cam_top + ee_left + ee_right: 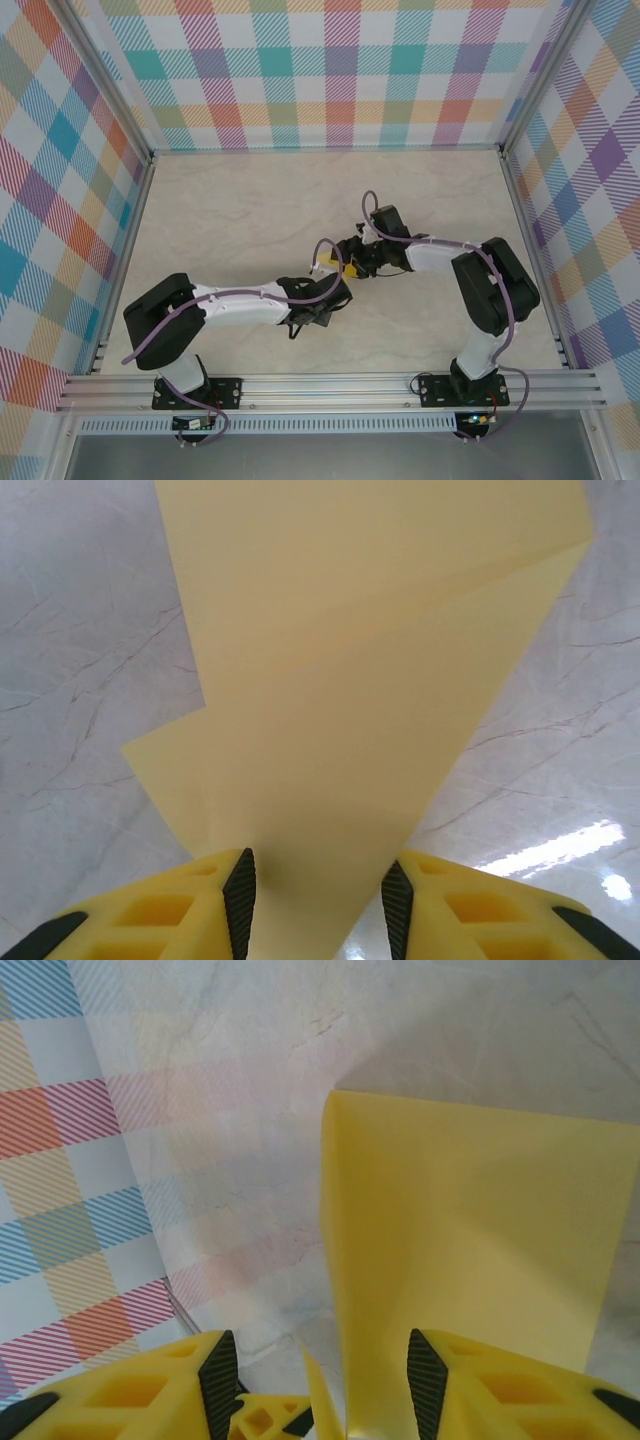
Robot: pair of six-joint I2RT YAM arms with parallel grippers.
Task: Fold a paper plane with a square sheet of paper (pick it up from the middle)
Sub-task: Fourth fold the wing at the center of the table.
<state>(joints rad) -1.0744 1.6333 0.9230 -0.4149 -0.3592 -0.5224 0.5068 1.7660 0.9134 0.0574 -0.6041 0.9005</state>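
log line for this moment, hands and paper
square sheet of paper: partly folded, flaps overlapping | left hand: open, sheet in gap | right hand: open at sheet edge

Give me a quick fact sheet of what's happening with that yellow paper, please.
Setting: marble-look table, checkered walls
Paper: yellow sheet, between the two grippers
Left gripper: jaws apart, paper fills the gap; grip unclear
Right gripper: jaws apart, paper edge between them
Folding: layers and creases visible, no dart shape yet
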